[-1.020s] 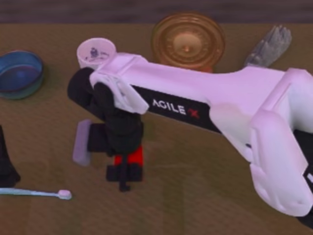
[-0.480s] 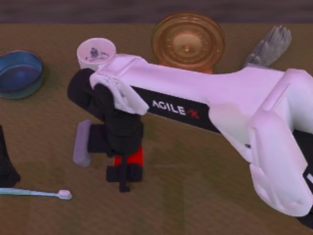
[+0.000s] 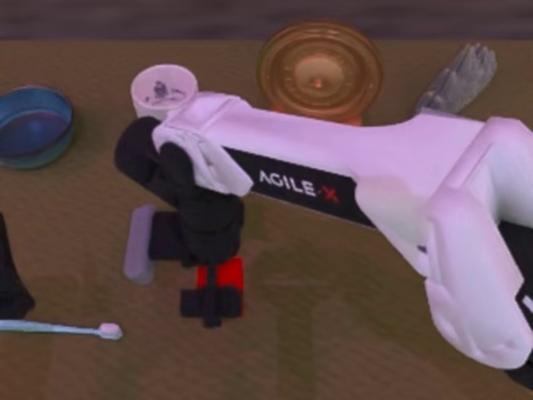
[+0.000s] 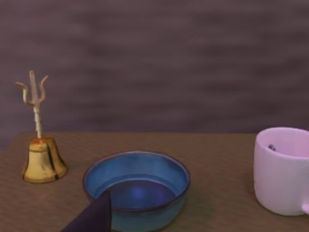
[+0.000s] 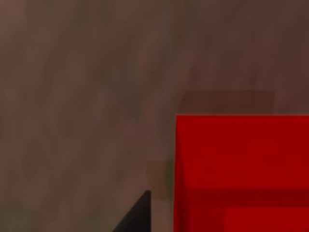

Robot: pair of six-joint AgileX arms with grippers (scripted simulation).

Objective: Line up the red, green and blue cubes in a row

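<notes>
The red cube (image 3: 229, 273) lies left of the table's middle, partly under my right gripper (image 3: 212, 302), which reaches over from the right and points down at it. In the right wrist view the red cube (image 5: 241, 169) fills the lower right. One dark fingertip (image 5: 142, 212) stands beside it, with a strip of bare table between them, so the jaws are open. The green and blue cubes are hidden or out of view. My left gripper (image 3: 10, 275) is parked at the left edge and open; one of its fingers (image 4: 94, 217) shows in front of a bowl.
The lilac piece at the right gripper's left is part of that gripper. A blue bowl (image 3: 33, 125), a pale cup (image 3: 164, 90), an orange round dish (image 3: 321, 71) and a grey object (image 3: 458, 79) line the back. A toothbrush (image 3: 62, 328) lies front left. A gold bell (image 4: 43, 162) stands beside the bowl.
My right gripper has shifted slightly toward the table's front edge over the red cube, and the visible red patch sits a little lower. The left arm has not moved.
</notes>
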